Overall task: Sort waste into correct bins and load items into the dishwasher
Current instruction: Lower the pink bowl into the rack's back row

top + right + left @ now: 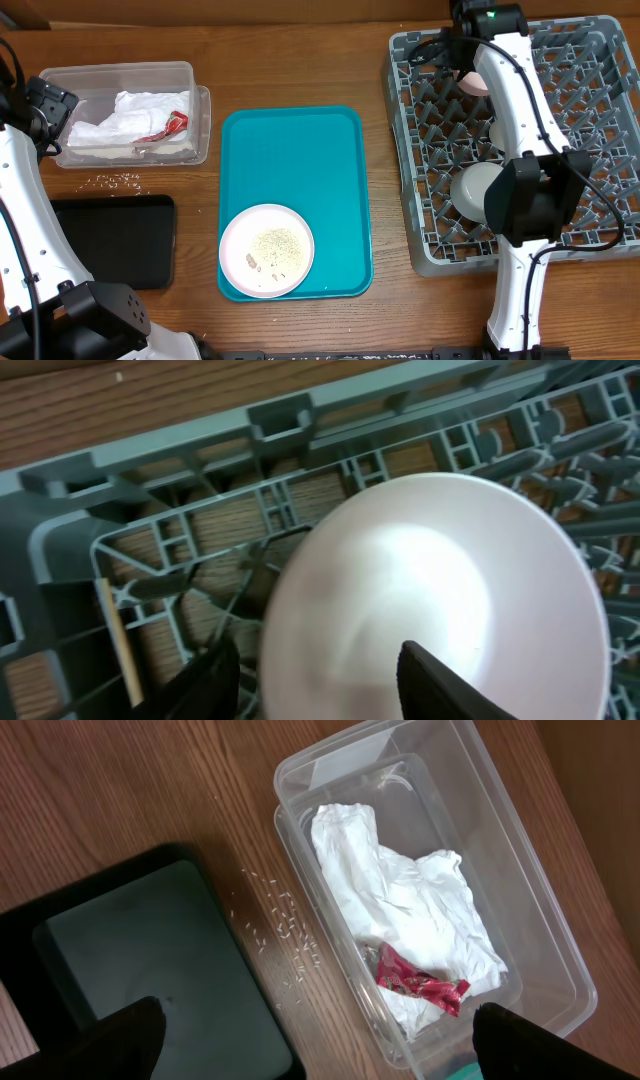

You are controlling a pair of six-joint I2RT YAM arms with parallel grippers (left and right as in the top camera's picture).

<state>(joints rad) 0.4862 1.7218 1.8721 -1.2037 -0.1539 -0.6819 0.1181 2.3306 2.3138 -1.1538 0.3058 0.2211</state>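
The clear tub (195, 75) at the back left holds crumpled white napkins (125, 120) and a red scrap (172, 124); they also show in the left wrist view (400, 910). The black tray (110, 240) lies in front of it. Rice crumbs (115, 180) lie on the table between them. The pink plate (266, 250) with crumbs sits on the teal tray (295, 150). My left gripper (320, 1040) is open and empty above the tub and the black tray. My right gripper (310, 670) is open, its fingers either side of the pink bowl's (440, 580) rim in the grey rack (600, 60). The white bowl (470, 190) sits in the rack. The white cup is hidden.
The right arm (520, 110) reaches across the rack's left half. The tub's lid (203, 140) sticks out under the tub. The rack's upright pegs stand all round the pink bowl.
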